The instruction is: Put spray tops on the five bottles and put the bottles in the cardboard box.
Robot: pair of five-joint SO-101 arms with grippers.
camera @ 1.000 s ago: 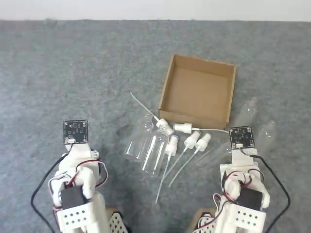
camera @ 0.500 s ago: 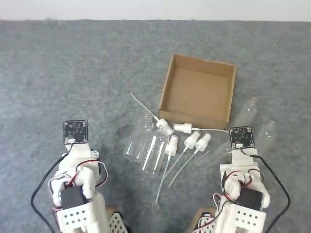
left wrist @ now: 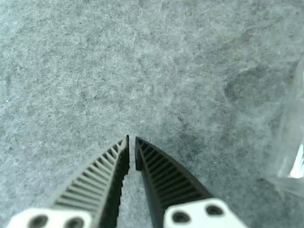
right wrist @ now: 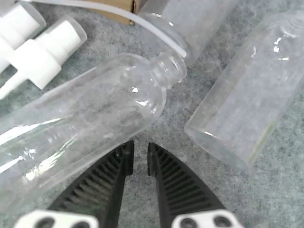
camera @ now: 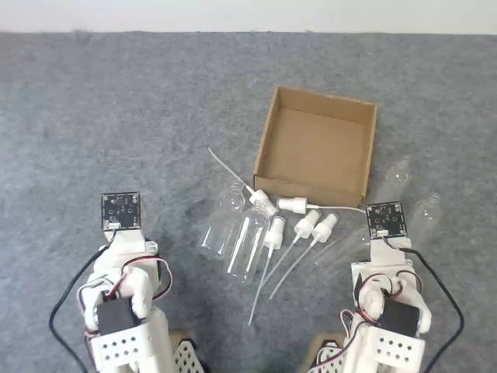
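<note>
Bottle [right wrist: 85, 111] just beside right tool [right wrist: 140, 146]

Right wrist view: lying bottle [right wrist: 85, 114], second bottle [right wrist: 247, 90] and third bottle [right wrist: 190, 23] all cut by frame edge. Spray tops [right wrist: 42, 52] cut too. Cardboard box [right wrist: 118, 12] reduced to sliver at edge.
High view: lying bottle [camera: 342, 247] at 5 o'clock from cardboard box, part hidden under right arm's camera board [camera: 386, 219].
Left wrist view: clear bottle [left wrist: 292, 137] blurred, edge-cut; cannot tell which.
</note>
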